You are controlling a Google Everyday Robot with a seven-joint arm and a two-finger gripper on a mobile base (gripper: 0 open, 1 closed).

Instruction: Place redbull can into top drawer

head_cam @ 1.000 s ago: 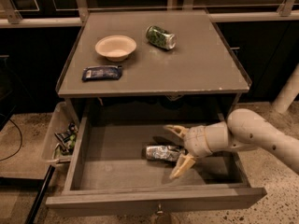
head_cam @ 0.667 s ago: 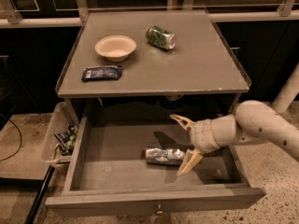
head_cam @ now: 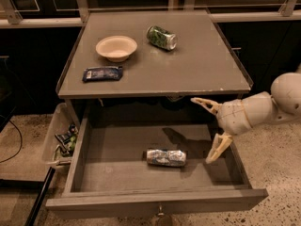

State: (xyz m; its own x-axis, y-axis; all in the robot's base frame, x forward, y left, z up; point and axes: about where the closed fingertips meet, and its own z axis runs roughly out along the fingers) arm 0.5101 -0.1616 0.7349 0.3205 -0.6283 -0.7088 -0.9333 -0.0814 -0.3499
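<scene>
Camera view: splayed claw [head_cam: 201,130] beside drawer's [head_cam: 155,204] crinkled can [head_cam: 166,157].

2 cans: redbull can [head_cam: 166,157], green can [head_cam: 161,37]; 1 bowl [head_cam: 116,47], 1 pkt [head_cam: 102,73], 1 gripper [head_cam: 202,130] over top drawer [head_cam: 155,204].

No readable text, nor on pincer [head_cam: 201,130] over top drawer [head_cam: 155,204]

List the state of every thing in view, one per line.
top drawer: pulled open.
redbull can: lying on its side in the drawer, not gripped.
gripper: open, empty, over the drawer's right side.
green can: on its side on the table.
bowl: upright, empty.
snack packet: lying flat on the table.
bin: holds wrappers.
</scene>
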